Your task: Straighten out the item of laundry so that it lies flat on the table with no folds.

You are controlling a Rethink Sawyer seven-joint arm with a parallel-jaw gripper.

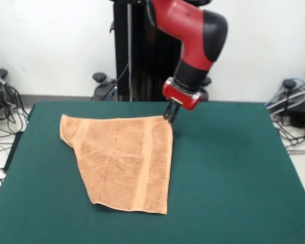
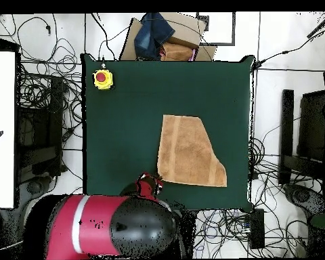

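Towel: the peach towel is lying on the green table, toward the side where the arm is reaching down; from above it is sitting right of the table's middle.
Shape: it is not showing as a clean rectangle. One corner is looking cut off on a slant, so I am guessing a flap is tucked under or doubled over there. A pale band is running down its length near one edge.
Gripper: the gripper is pointing down right at the towel's far corner, tips touching or just above the cloth. The fingers are looking narrow, close together; whether they are pinching cloth I cannot tell.
Arm: the red and black arm is coming down steeply to that corner.
Step in hand: it seems to be working that far corner, either holding it or about to take it, to drag the towel along.
Doing it well: pinch only the top layer at the very corner, lift low, and drag away from the slanted side so the hidden flap is pulled open rather than bunched.
Elsewhere: a yellow box with a red button is sitting at a table corner, well apart from the towel.
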